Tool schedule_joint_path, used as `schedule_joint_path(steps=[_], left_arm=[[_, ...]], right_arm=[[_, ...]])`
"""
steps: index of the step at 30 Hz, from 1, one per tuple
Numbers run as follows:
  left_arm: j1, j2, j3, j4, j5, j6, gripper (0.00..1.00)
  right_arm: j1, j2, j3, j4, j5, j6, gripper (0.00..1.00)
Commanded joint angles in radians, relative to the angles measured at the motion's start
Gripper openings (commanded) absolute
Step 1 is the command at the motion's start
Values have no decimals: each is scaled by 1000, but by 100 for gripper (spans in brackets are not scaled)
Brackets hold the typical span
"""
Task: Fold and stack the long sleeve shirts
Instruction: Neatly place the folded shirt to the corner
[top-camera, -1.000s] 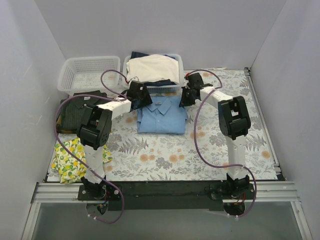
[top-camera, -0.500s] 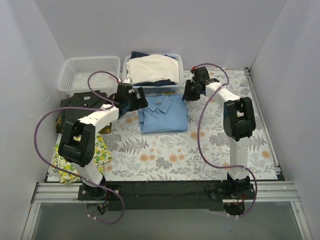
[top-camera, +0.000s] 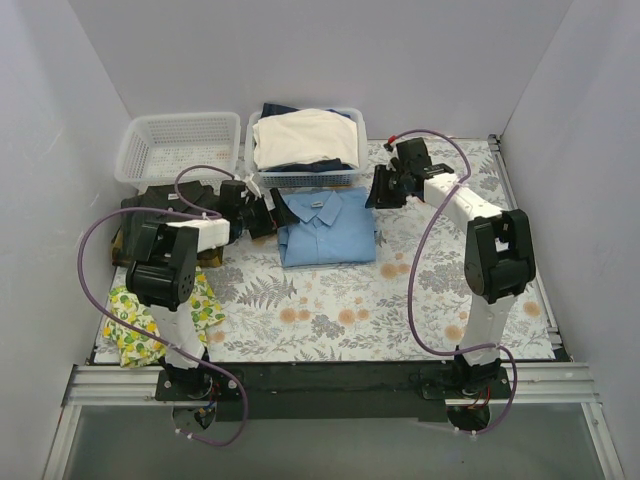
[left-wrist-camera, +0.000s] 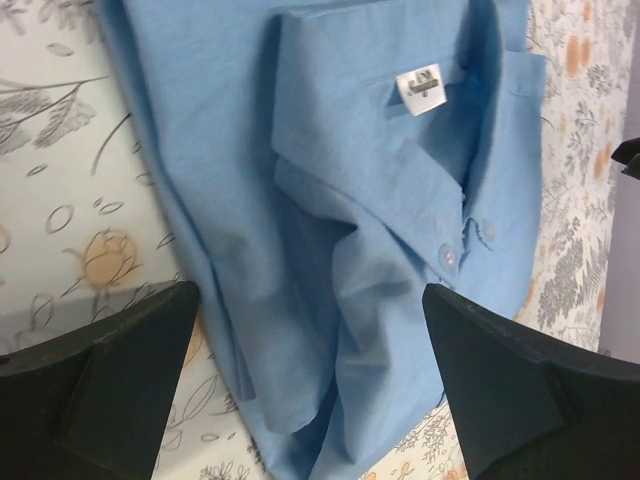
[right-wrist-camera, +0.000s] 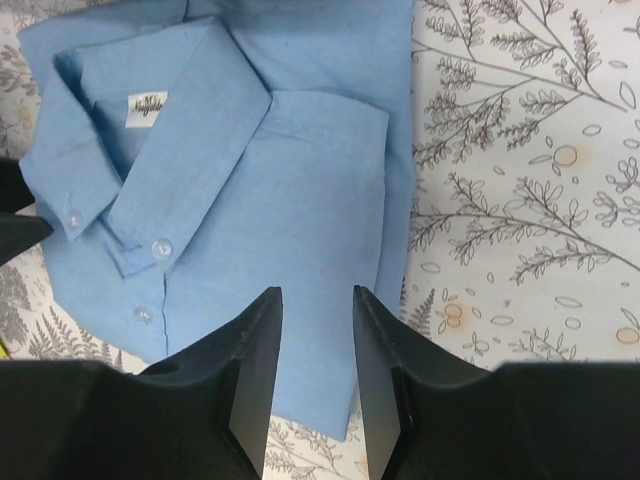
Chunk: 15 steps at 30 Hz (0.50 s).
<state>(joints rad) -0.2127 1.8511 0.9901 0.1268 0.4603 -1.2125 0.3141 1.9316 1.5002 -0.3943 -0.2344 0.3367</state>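
Floral counter (top-camera: 430, 290) between pale walls: the light blue shirt (top-camera: 327, 228) lies folded flat at its middle, where both arms reach it.

Nothing needs holding, so both pairs are free of the cloth. The left jaws are spread wide just off its left edge, and the right jaws are narrowly parted near its far right corner. The dark pinstriped shirt (top-camera: 165, 205) lies well apart by the left wall, so I'd judge the two unstacked.

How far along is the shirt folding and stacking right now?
Done: the light blue shirt lies folded on the table, collar up. In hand: nothing; the left gripper and right gripper hover open beside it. Left: stacking it with the dark shirt, which lies apart at the table's left edge, its fold unclear.
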Motion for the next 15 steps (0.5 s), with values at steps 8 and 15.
schedule_joint_path(steps=[8,15], left_arm=[[-7,140,64,-220,-24,105,82],[-57,181,120,-363,-187,176,56]], right_arm=[[-1,-72,-14,14,-48,-1,43],[11,12,-14,12,-141,12,43]])
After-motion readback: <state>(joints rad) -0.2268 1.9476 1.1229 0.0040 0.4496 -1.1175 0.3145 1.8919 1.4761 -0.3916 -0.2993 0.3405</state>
